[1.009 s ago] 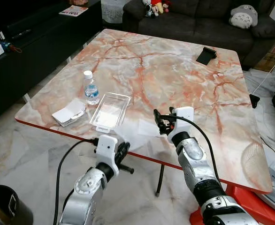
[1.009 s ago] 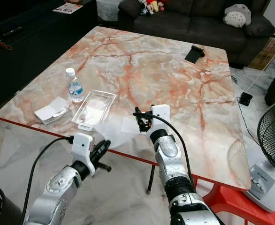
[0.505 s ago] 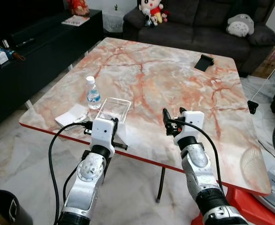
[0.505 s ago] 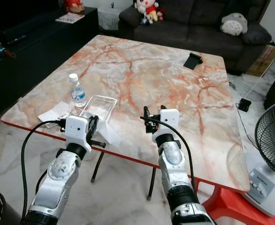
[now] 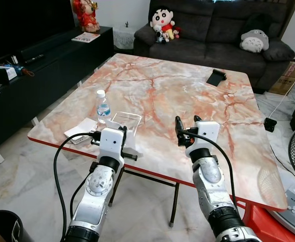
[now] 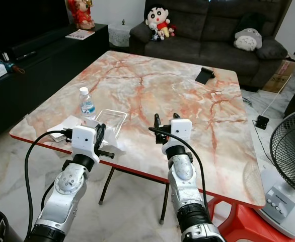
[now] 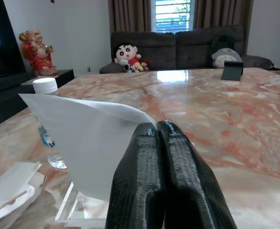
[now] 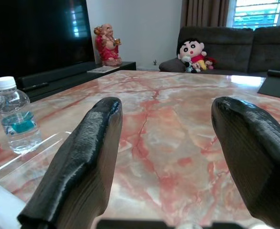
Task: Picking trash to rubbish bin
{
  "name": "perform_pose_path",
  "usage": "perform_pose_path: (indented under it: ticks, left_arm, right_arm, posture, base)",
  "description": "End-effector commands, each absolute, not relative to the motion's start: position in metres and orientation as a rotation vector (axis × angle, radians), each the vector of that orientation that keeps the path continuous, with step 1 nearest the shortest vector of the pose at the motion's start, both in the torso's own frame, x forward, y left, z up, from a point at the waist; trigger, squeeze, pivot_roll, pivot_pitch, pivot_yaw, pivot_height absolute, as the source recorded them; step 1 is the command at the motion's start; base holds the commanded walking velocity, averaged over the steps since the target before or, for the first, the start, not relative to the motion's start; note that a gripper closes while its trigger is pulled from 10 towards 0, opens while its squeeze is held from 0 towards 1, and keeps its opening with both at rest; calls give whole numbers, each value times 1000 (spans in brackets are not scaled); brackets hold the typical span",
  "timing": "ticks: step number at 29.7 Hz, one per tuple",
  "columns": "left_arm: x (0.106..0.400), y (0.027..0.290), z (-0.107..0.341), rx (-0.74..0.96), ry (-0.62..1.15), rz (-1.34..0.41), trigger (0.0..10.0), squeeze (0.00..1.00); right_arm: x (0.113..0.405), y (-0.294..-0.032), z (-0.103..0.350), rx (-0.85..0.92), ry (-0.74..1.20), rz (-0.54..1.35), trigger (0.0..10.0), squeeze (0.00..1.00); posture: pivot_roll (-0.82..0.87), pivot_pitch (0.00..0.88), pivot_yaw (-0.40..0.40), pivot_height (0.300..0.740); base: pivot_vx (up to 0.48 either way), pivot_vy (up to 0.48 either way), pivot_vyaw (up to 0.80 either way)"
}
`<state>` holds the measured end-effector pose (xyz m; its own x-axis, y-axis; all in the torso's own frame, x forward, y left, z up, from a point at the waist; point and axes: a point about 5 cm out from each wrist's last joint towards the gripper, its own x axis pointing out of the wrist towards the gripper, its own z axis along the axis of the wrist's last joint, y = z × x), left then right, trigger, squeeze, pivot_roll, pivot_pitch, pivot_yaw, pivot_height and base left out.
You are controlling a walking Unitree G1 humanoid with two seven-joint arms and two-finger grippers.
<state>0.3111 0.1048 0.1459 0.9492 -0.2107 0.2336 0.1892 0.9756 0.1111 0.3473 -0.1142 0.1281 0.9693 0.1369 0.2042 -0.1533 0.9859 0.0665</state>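
Marble table (image 5: 188,96) before a dark sofa (image 5: 208,30) (curtained window behind).

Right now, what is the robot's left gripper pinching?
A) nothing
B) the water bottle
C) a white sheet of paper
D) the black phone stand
C: in the left wrist view the left gripper has its fingers shut on the white sheet of paper.

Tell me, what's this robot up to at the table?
It is clearing trash off the marble table. Its left tool is shut on a white sheet of paper, held up at the table's near edge. Its right tool is open and holds nothing, raised over the tabletop. A water bottle, a clear plastic tray and a crumpled white carton lie on the table.
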Motion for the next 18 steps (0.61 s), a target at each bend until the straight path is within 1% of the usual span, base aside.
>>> perform_pose_path:
  ticks: [1, 7, 10, 18]
  left_arm:
    - [311, 103, 144, 100, -244, -204, 10000, 0]
    - [311, 107, 142, 102, -242, -195, 10000, 0]
    - [312, 109, 140, 102, -240, -185, 10000, 0]
    - [314, 111, 139, 102, -236, -179, 10000, 0]
  right_arm:
    - [346, -116, 130, 72, -213, 136, 10000, 0]
    - [343, -116, 127, 76, -206, 137, 10000, 0]
    - [342, -121, 122, 72, -191, 122, 10000, 0]
    - [341, -124, 122, 65, -191, 119, 10000, 0]
  posture:
    - [-17, 0, -55, 740]
    - [-16, 0, -57, 740]
    - [-20, 0, -54, 740]
    - [-23, 0, -54, 740]
  base:
    - [0, 0, 0]
    - [0, 0, 0]
    - [0, 0, 0]
    - [0, 0, 0]
